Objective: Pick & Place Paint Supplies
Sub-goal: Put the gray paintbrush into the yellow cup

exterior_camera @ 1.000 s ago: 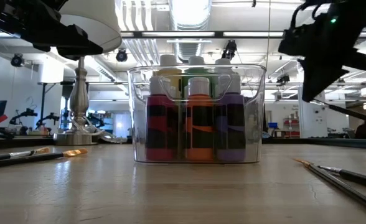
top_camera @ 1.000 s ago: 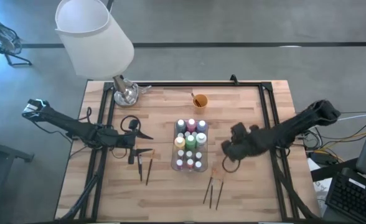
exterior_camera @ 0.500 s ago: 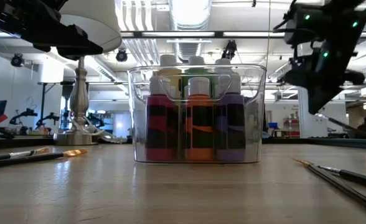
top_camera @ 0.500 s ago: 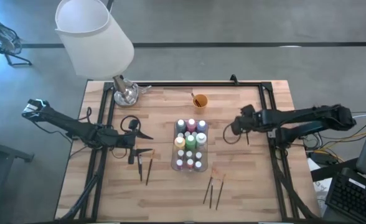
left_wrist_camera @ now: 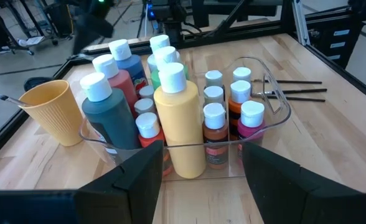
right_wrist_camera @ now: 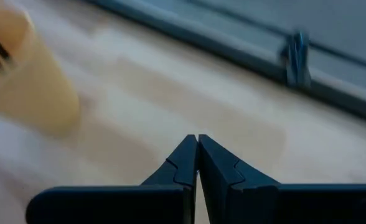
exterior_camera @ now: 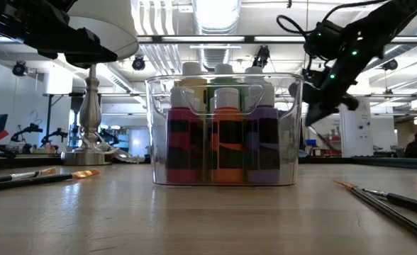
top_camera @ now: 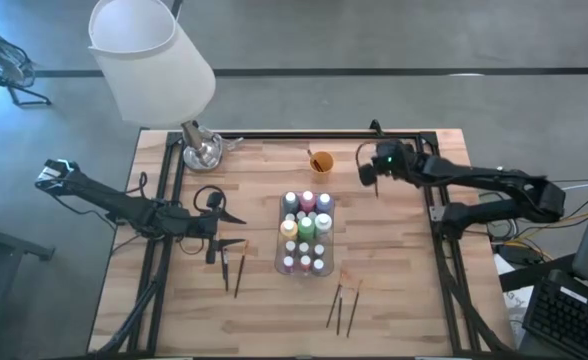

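Several paint bottles stand upright in a clear tray at the table's middle; the left wrist view shows their white caps. Thin paintbrushes lie flat on the wood left of the tray and near its right front. An orange cup with a brush in it stands behind the tray. My left gripper hangs open, left of the tray and facing it. My right gripper is shut in the air just right of the cup; a thin brush is held between its fingertips.
A lamp with a white shade stands on a metal base at the far left corner. A black frame rail runs along the far edge. Bare wood lies right of the tray and along the near edge.
My right gripper has swung from beside the tray's near right corner toward the table's far edge, ending beside the orange cup. It has stayed shut and turned about on the way. The tray and the brushes on the table lie as before.
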